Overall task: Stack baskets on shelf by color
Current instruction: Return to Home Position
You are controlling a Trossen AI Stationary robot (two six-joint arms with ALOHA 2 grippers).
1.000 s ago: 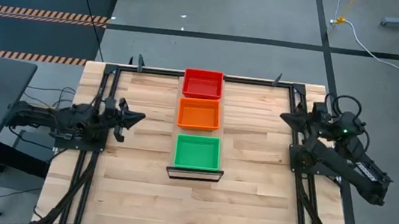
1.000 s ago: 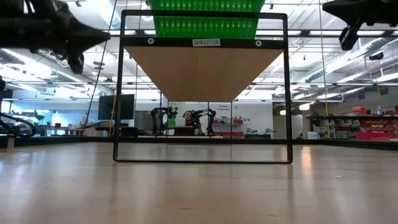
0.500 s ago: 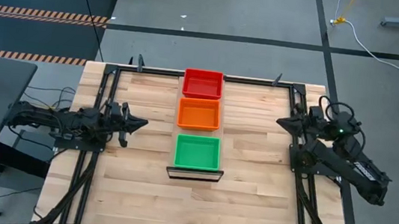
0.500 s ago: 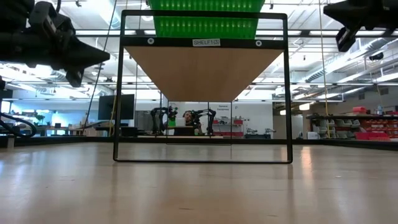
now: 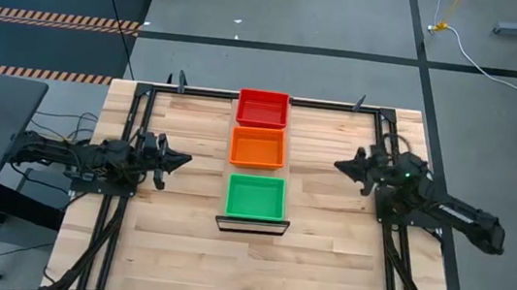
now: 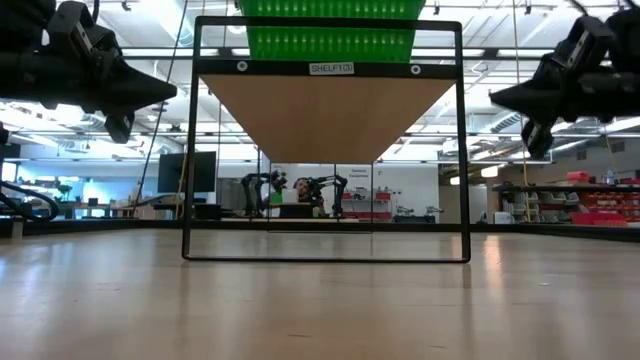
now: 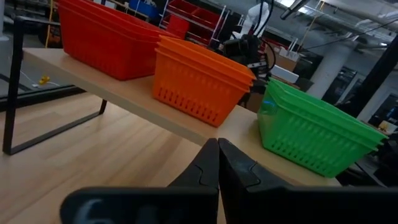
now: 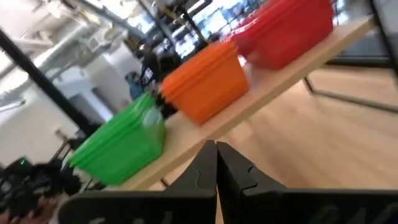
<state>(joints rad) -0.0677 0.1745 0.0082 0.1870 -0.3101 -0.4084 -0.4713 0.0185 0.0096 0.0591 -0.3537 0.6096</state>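
Left gripper [image 5: 179, 158]: arm stretched level from the left side, low over the table [image 5: 179, 243], fingers pressed together, nothing held, tips aimed at the shelf [image 7: 180, 124]. Right gripper [image 5: 342, 164]: same pose mirrored from the right side, closed and empty, tips aimed back toward the left one

Shelf lies between the two grippers, well apart from both. Only bare tabletop in each gap, nothing in the way

Closest to the left tips: orange stack [image 5: 257, 148] and green stack [image 5: 255, 196], the tips aimed between them. Red stack [image 5: 263, 108] is farthest. Right tips face the orange stack

Shelf's long axis runs crosswise to the line joining the grippers. Stacks sit in one row along it: green, orange, red, openings up, nested by colour, each basket's long side across the shelf
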